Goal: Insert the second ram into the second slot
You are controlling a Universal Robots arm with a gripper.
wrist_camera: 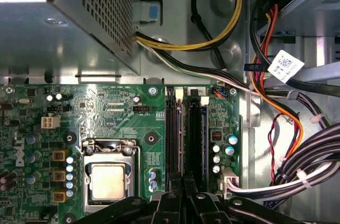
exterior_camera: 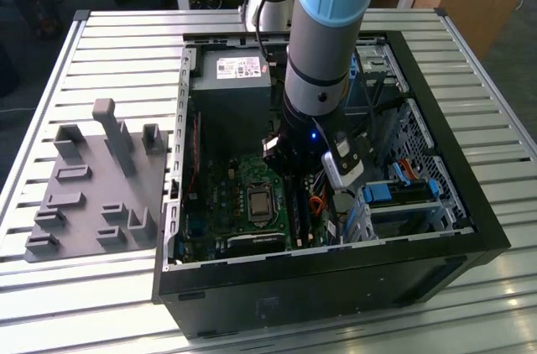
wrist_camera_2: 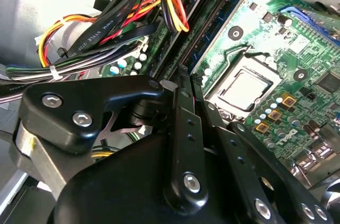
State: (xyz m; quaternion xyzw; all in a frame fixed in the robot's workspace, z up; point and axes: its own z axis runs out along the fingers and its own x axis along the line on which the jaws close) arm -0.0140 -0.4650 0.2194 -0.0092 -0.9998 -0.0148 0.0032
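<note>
- Grey fixture plate point(exterior_camera: 84, 195) with upright posts lies on the slatted table point(exterior_camera: 470, 60), at the exterior view's left, beside the open computer case point(exterior_camera: 336, 274).
- Inside the case, the power supply point(exterior_camera: 231, 85) sits at the far end and the CPU socket point(exterior_camera: 258, 201) lies on the green motherboard point(exterior_camera: 220, 203).
- The arm point(exterior_camera: 323, 44) reaches down into the case just right of the socket.
- The gripper point(wrist_camera: 183, 184) is narrow, its fingers nearly together over the memory slots point(wrist_camera: 172, 134) — whether they pinch anything cannot be told.
- The second ram point(wrist_camera: 197, 134), a dark stick with a bluish edge, stands along the slot nearer the socket, its near end at the fingertips.
- Blue drive-bay latches point(exterior_camera: 382, 195) and bundled cables point(wrist_camera: 297, 165) lie at the right.
</note>
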